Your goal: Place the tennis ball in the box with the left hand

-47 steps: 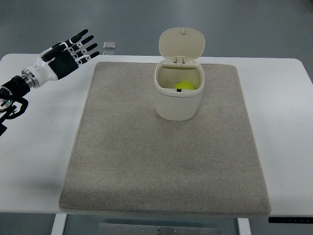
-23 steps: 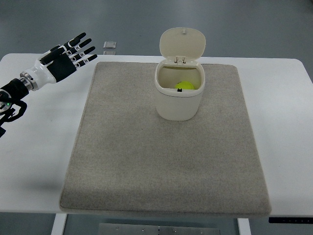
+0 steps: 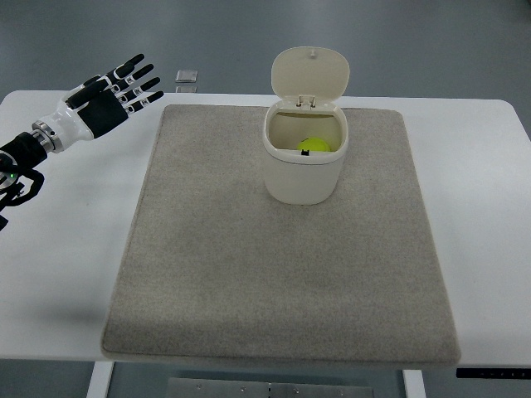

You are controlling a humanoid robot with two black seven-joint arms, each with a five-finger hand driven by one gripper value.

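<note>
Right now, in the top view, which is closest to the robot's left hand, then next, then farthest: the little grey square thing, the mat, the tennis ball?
From the left hand:
1. Small grey square object, just right of the fingertips.
2. Grey mat; its top-left corner is barely farther, nearly a tie.
3. Tennis ball, inside the open white bin, well to the right.

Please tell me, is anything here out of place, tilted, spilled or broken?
Nothing stands out. The box stands upright on the mat, lid open, with the tennis ball inside. The left hand hovers open and empty over the table's far-left corner.
</note>
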